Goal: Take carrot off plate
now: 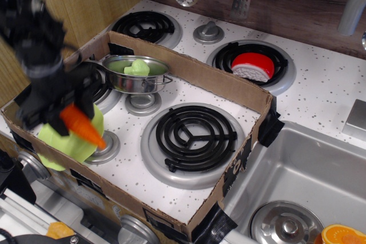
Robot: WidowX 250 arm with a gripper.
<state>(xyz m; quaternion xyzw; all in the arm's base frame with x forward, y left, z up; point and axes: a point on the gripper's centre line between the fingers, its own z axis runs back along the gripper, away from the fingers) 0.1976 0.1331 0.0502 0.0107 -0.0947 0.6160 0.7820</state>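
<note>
My black gripper [64, 112] is at the left, blurred by motion, and is shut on the thick end of the orange carrot [84, 126]. The carrot hangs tilted, tip pointing down and right, lifted above the lime-green plate [64, 141]. The plate rests tilted at the front left corner of the cardboard tray [229, 87], over a small burner. The carrot's green top is hidden in my fingers.
A steel bowl [137, 75] with a green toy stands just behind the plate. A large black burner [189, 135] fills the tray's middle. A red-and-white toy [252, 66] lies on the back right burner. The sink [303, 181] is at right.
</note>
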